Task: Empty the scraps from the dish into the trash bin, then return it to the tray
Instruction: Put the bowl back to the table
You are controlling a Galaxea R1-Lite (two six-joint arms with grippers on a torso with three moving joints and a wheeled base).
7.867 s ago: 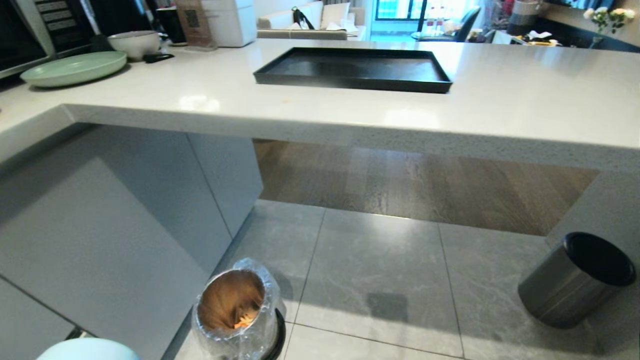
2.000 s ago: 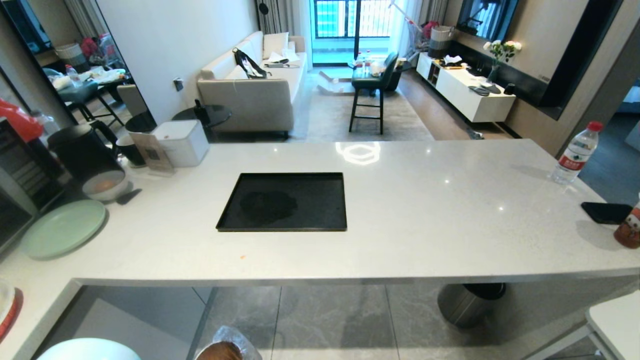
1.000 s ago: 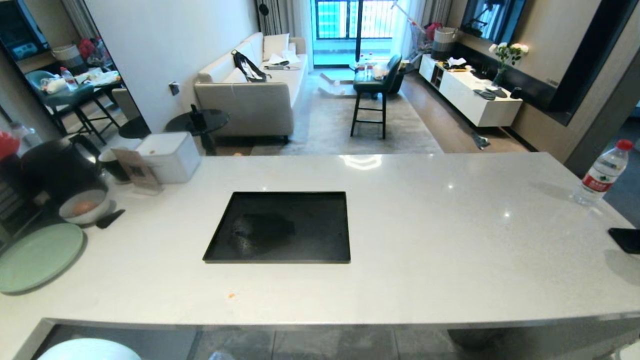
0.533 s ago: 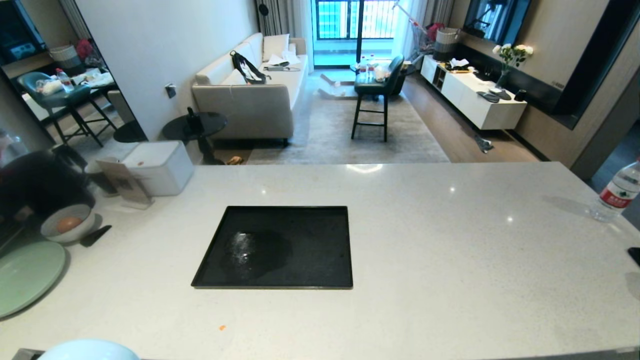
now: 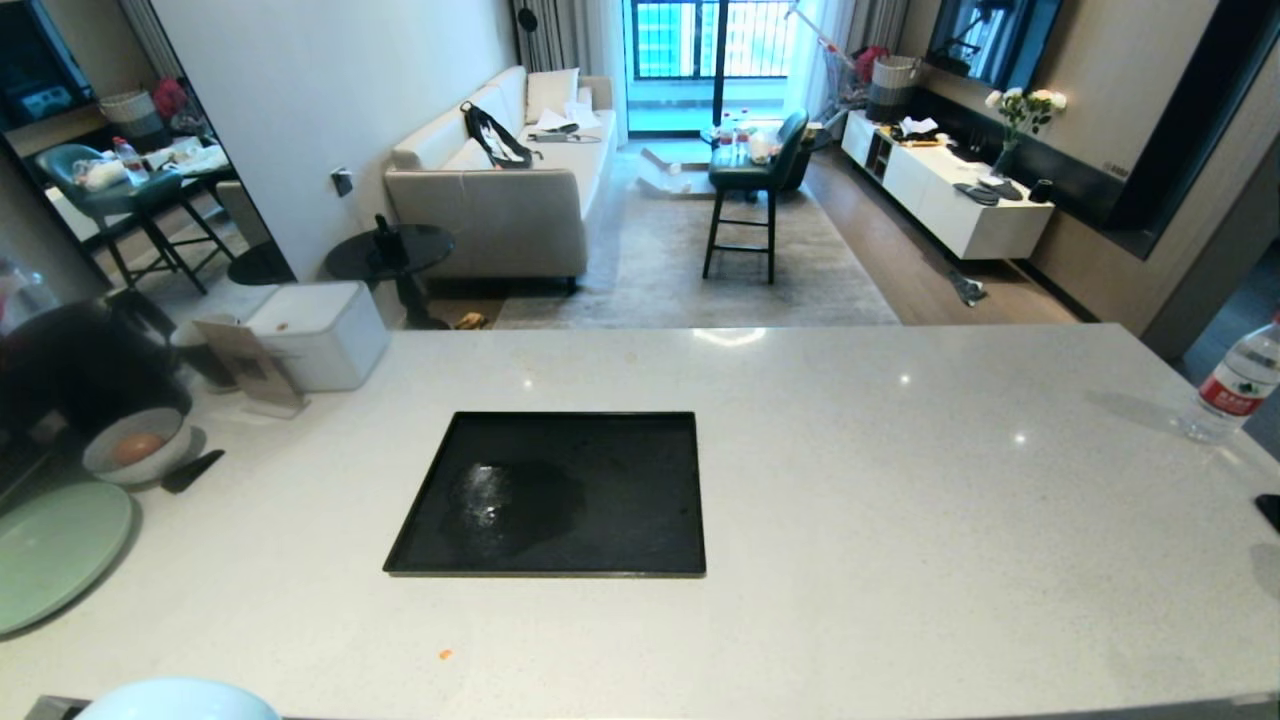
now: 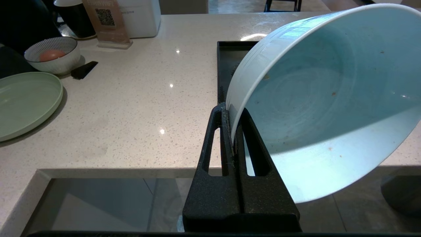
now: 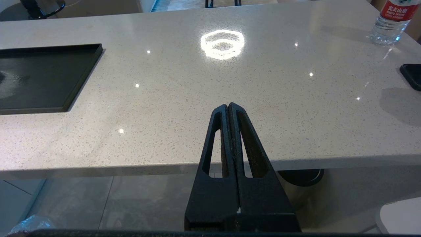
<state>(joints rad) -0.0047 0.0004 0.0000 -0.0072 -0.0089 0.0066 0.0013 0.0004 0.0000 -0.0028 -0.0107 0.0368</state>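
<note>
The dish (image 6: 322, 98), a light-blue bowl, hangs tilted on its side with my left gripper (image 6: 232, 110) shut on its rim, just in front of the counter's front edge. Its inside holds only a few tiny specks; the scraps are not in view. The top of the dish also peeks in at the lower left of the head view (image 5: 175, 700). The black tray (image 5: 550, 495) lies bare on the white counter, ahead of the dish. My right gripper (image 7: 228, 104) is shut and holds nothing, higher than the counter top, before its edge. The trash bin shows only as a scrap of crinkly liner (image 7: 29, 223).
On the counter's left stand a pale-green plate (image 5: 55, 550), a greyish-white bowl (image 5: 135, 450) and a white box (image 5: 318, 335). A water bottle (image 5: 1235, 385) and a black phone (image 7: 411, 75) lie at the right. An orange crumb (image 5: 445, 655) sits near the front edge. A dark-grey bin (image 7: 301, 176) stands underneath.
The head view has risen from the floor and the trash bin to the counter top, then settled; nothing has shifted in the last half second. The dish stays at the lower left.
</note>
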